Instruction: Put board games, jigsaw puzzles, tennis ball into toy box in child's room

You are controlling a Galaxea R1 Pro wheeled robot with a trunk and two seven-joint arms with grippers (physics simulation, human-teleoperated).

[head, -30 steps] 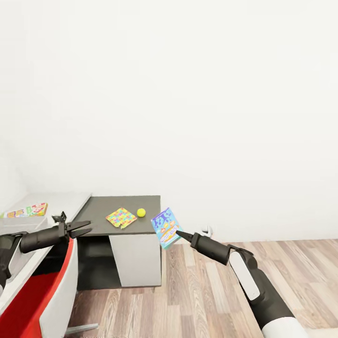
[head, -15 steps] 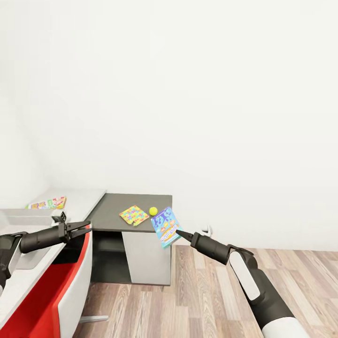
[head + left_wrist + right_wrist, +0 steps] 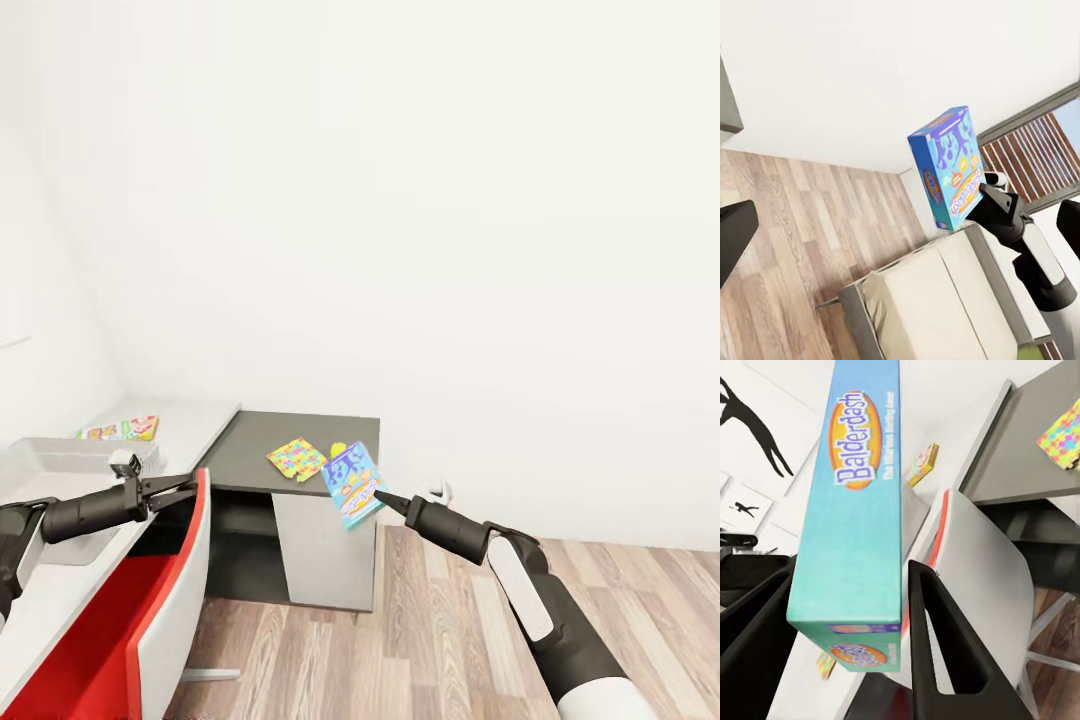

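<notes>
One toy in hand: thin blue cartoon-printed board game box (image 3: 354, 485), clamped by its lower edge in the right gripper (image 3: 385, 497) and held in the air just off the dark grey desk section (image 3: 250, 445). Left gripper (image 3: 172, 489) empty, jaws apart. Over the last second, whole view swung (camera, not objects): light grey tapered toy bin (image 3: 45, 455) now showing at left, small yellow-green tennis ball (image 3: 338, 449) now half hidden behind the held box. Probably closing on the bin for a drop.
</notes>
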